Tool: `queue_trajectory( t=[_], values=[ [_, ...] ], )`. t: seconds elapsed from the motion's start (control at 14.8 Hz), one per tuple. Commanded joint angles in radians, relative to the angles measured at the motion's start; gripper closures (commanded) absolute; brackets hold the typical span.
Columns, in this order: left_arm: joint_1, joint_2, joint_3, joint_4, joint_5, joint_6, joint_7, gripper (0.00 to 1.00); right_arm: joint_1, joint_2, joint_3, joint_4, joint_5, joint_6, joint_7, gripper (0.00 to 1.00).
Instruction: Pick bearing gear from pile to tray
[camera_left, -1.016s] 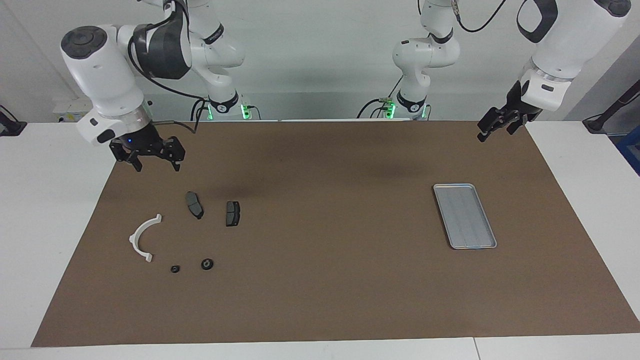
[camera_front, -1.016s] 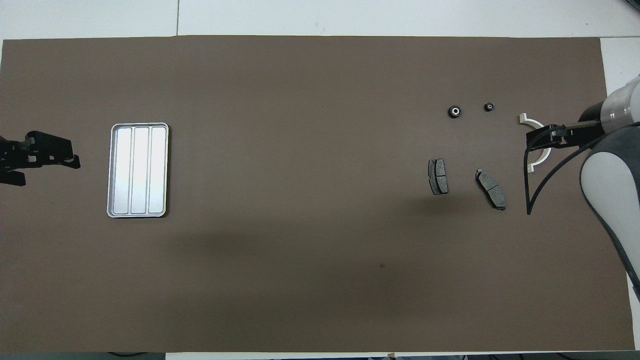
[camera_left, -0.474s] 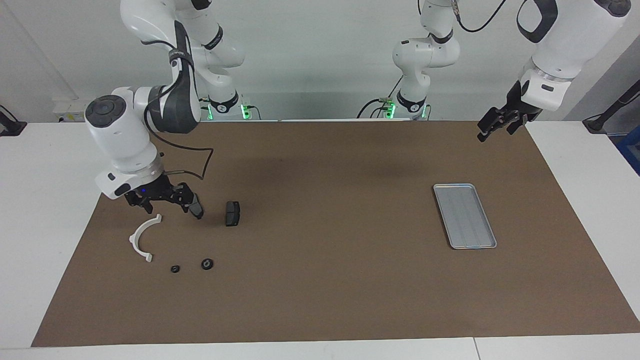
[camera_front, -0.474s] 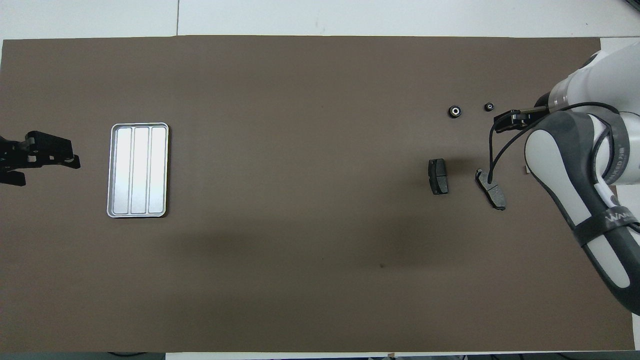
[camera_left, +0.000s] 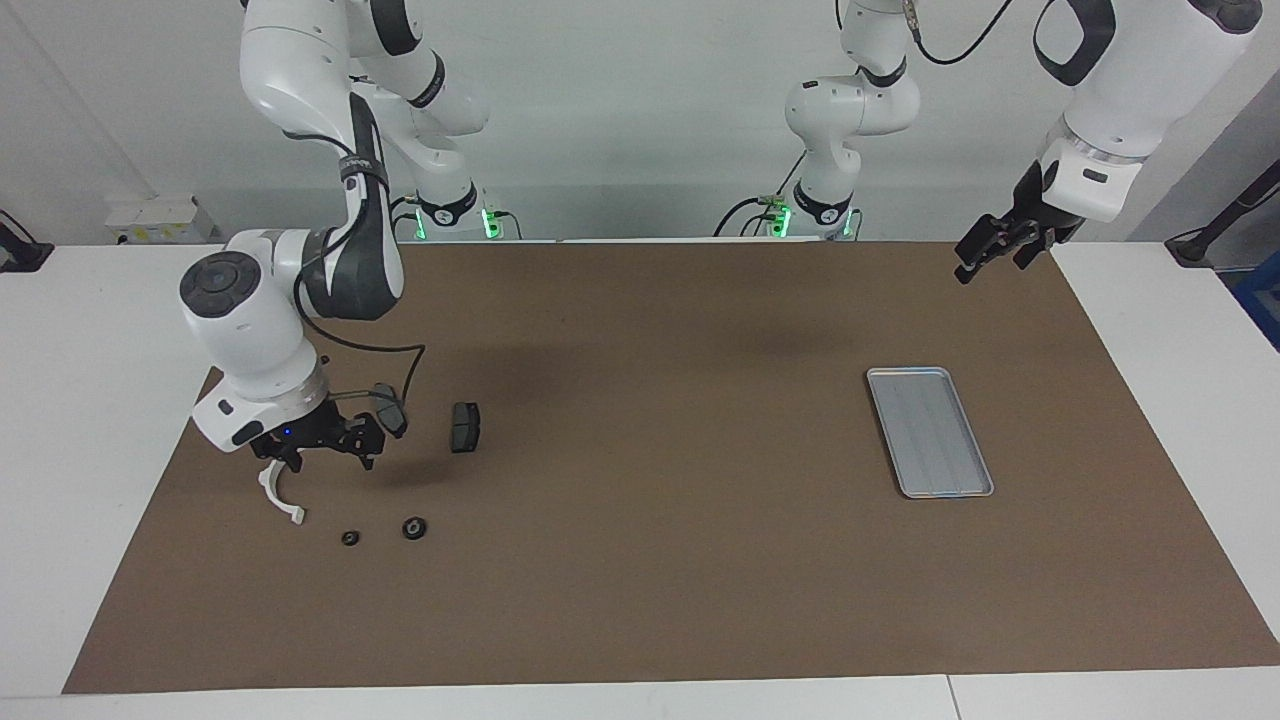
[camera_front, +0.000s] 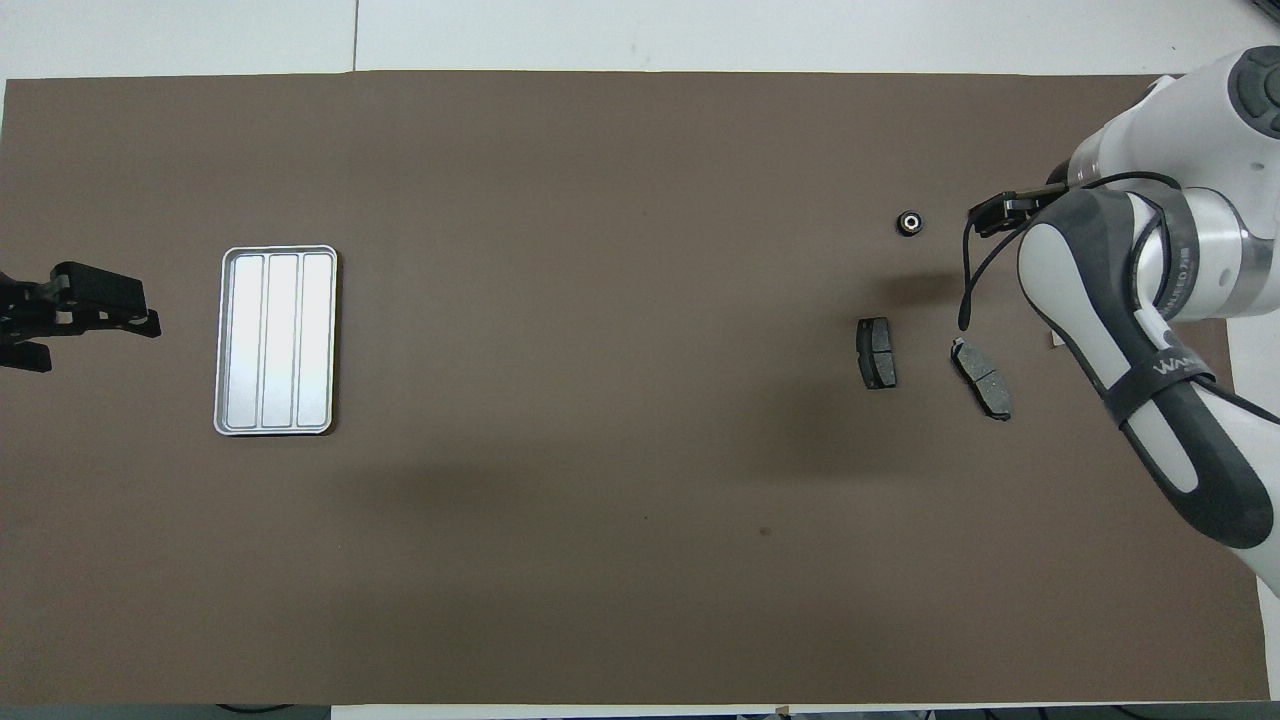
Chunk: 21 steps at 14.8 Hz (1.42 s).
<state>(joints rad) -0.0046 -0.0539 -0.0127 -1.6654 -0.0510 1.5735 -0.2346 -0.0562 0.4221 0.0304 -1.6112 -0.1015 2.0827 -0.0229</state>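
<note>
Right gripper (camera_left: 320, 455): jaws wide, empty, now lower and farther out than a second ago, above smaller black round piece. Two black round pieces (camera_left: 413, 527) untouched; likely next target. Brake pads (camera_left: 464, 426) nearby. Tray (camera_left: 929, 431) empty, toward left arm's end. Left gripper (camera_left: 988, 249): waiting, raised, open.
</note>
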Motion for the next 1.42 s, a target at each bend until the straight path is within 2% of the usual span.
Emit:
queue_trajectory(
  t=[0.0,0.07,0.47,1.35],
  values=[
    [0.006,-0.017,-0.004,-0.005,0.005,-0.013,0.003,0.0,-0.01,0.127,0.005,0.146,-0.024,-0.067,-0.012,0.0],
    [0.006,-0.017,-0.006,-0.005,0.005,-0.013,0.003,0.0,-0.008,0.159,0.005,0.175,-0.024,-0.069,-0.012,0.0],
    [0.006,-0.017,-0.006,-0.005,0.005,-0.013,0.003,0.0,-0.005,0.225,0.006,0.212,-0.017,-0.046,-0.006,0.0],
    [0.006,-0.017,-0.004,-0.005,0.005,-0.015,0.003,0.0,-0.01,0.294,0.005,0.228,-0.024,0.074,-0.005,0.04]
  ],
)
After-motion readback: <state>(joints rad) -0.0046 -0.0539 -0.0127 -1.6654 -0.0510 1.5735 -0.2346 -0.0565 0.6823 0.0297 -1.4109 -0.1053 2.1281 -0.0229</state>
